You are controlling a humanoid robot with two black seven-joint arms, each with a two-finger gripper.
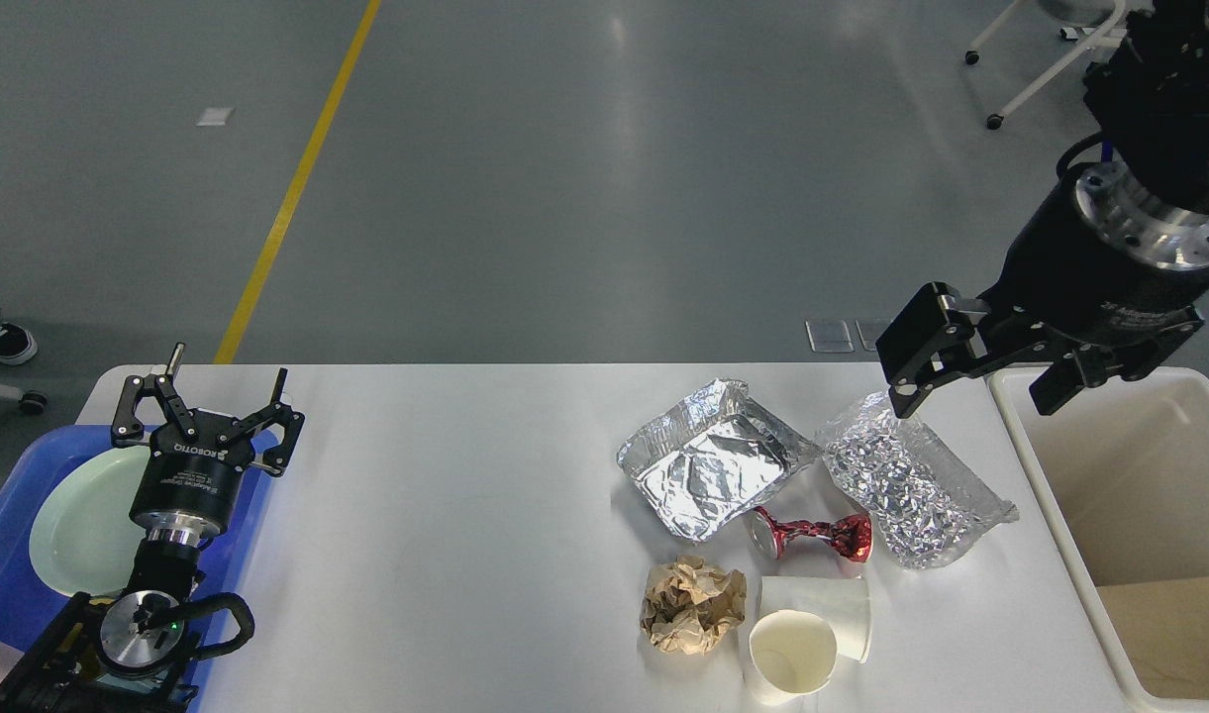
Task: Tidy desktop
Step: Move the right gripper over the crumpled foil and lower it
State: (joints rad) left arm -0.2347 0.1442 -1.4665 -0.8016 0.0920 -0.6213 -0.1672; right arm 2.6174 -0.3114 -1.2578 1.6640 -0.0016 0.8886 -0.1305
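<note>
The white desktop [465, 515] fills the lower view. On its right half lie a crumpled foil tray [711, 458], a shiny foil bag [906, 480], a crushed red can [812, 536], a ball of brown paper [693, 605] and two white paper cups [807, 634]. My right gripper [975, 381] hangs open above the foil bag's far end, near the desktop's back right corner. My left gripper [206, 401] stands open over the blue tray's inner edge, holding nothing.
A blue tray [10, 555] with a pale green plate [84, 520] sits at the left edge. A cream bin [1129, 515] stands beside the desktop on the right. A wheeled chair base [1069, 59] is on the floor behind.
</note>
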